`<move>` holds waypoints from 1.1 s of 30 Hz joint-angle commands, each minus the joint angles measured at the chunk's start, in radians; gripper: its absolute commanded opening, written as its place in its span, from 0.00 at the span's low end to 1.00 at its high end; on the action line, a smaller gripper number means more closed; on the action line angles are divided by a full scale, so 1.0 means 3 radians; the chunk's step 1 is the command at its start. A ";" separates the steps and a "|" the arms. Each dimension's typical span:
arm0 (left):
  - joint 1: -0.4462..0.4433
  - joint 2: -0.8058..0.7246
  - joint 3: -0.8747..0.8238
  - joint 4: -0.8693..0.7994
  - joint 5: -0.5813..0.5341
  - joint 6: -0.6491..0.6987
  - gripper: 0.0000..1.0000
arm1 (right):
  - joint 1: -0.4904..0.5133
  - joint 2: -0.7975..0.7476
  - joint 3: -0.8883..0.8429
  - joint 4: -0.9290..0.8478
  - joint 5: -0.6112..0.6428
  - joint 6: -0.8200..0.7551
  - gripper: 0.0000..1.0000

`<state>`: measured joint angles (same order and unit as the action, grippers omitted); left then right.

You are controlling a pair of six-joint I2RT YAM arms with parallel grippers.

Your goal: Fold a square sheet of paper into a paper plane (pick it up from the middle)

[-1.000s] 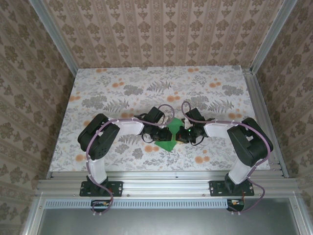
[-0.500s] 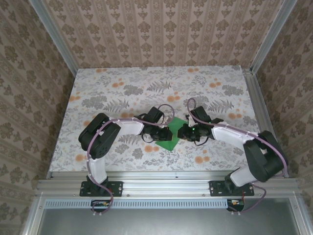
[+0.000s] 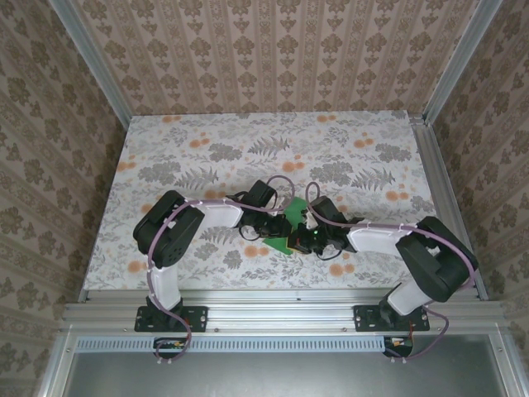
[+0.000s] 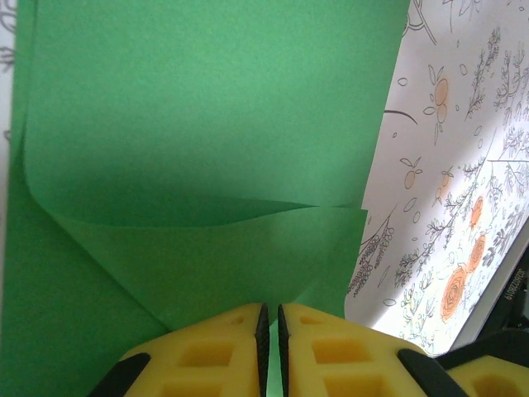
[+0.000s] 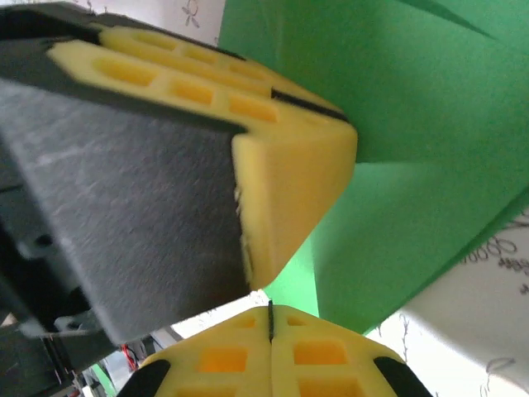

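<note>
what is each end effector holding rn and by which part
The left end effector pinches the folded green sheet at about its middle. The right end effector is shut beside the sheet's edge; a grip there cannot be told.

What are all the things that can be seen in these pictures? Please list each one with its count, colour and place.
paper: one, bright green, partly folded, at the middle of the table between the grippers
table: one, pale with grey and orange flower print, under the paper
walls: three, beige patterned, around the table
frame: one, silver metal, along the near edge
left arm: one, black and white, reaching to the middle
right arm: one, black and white, reaching to the middle
left gripper: one, yellow fingers, shut on the paper
right gripper: one, yellow fingers, shut, close to the left gripper at the paper
</note>
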<state>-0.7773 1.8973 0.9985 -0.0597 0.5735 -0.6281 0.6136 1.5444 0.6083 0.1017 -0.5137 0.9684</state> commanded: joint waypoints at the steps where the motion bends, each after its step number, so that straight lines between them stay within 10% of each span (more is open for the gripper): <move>1: 0.0028 0.0155 -0.0124 -0.0177 -0.0166 0.0065 0.16 | 0.0018 0.0105 0.0069 0.0164 -0.0040 0.0056 0.07; 33: 0.0104 0.0239 -0.0192 -0.0179 -0.0163 0.0145 0.16 | 0.0239 0.0284 -0.0053 -0.0313 0.0101 -0.0182 0.06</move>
<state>-0.7589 1.9030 0.9897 -0.0433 0.6075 -0.6235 0.6556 1.6314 0.6029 0.1535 -0.4892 0.9455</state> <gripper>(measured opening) 0.159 0.068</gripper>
